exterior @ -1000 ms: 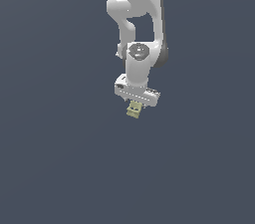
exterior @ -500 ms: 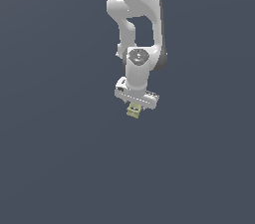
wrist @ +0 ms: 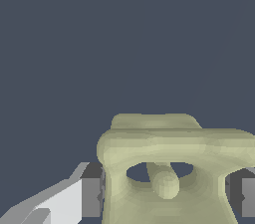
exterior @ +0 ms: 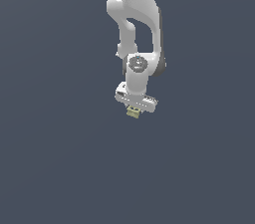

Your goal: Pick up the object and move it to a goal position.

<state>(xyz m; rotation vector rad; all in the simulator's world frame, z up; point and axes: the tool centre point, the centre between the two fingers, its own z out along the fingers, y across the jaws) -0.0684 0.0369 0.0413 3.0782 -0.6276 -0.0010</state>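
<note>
**Grab looks done, carry still to go**

While the arm [exterior: 137, 24] hangs straight down in the exterior view, the gripper [exterior: 135, 109] at its tip is clamped on the object [exterior: 133, 112], a small olive-yellow lump poking out just under the white hand. So the pick-up half looks sorted, as far as I can judge.

The wrist view backs that up. The object [wrist: 172, 168] fills the space between the two fingers, with a dark pad [wrist: 93, 193] pressed against one side and the other finger [wrist: 244, 195] against the opposite side. Up close it's a blocky thing with hollow openings and a little rounded knob inside. No gap visible between pads and lump on either side, so the grip reads as firm, though I can't see how deep the fingers reach.

Beyond that, it's flat grey-blue everywhere. No shadow or surface edge shows under the lump, so I can't really tell how high it's held. No goal marker shows in either view, so I can't say how close it is to where it needs to be. My guess: grasp finished, transport is what's left, and whether it's nearly there is anyone's call from these shots.
</note>
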